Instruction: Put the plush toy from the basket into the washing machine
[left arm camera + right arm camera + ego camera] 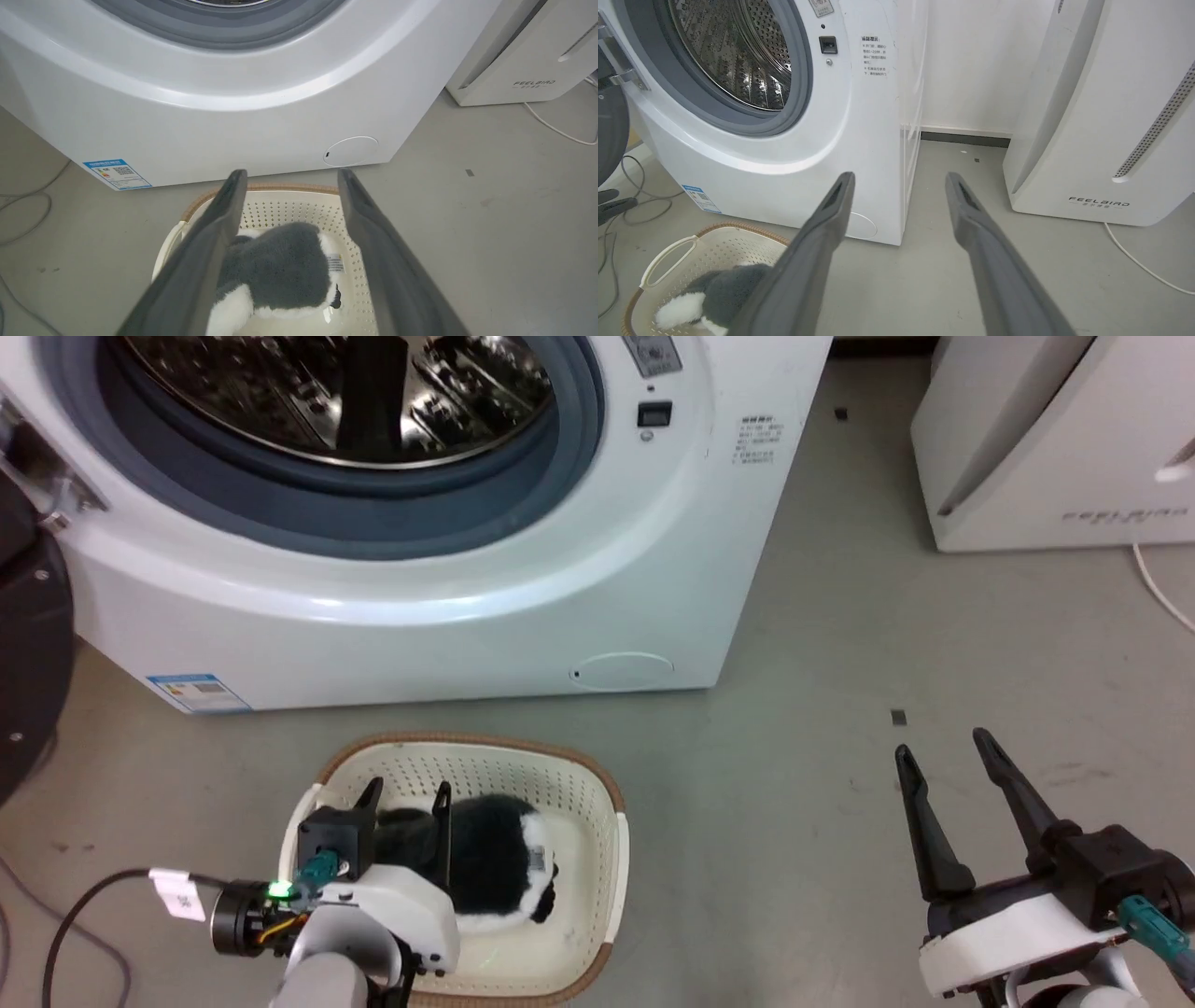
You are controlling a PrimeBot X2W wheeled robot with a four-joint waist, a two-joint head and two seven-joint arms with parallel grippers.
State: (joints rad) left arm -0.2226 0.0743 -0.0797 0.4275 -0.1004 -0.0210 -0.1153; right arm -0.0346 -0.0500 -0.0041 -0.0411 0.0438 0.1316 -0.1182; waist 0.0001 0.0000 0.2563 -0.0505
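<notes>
The black-and-white plush toy (495, 863) lies in the cream basket (579, 784) on the floor, just before the white washing machine (448, 607). Its drum (345, 392) stands exposed, the dark round door (28, 625) swung off to the left. My left gripper (406, 793) hovers open over the basket's left half, fingers straddling the toy's dark end; in the left wrist view the plush toy (275, 270) sits between and below the two fingers (205, 247), apart from them. My right gripper (943, 756) is open over bare floor at the right, holding nothing.
A white FEELBIRD appliance (1055, 439) stands at the back right with a white cable (1158, 588) trailing on the floor. Dark cables (56, 924) lie at the left. Grey floor (822, 821) spreads between the basket and the right gripper.
</notes>
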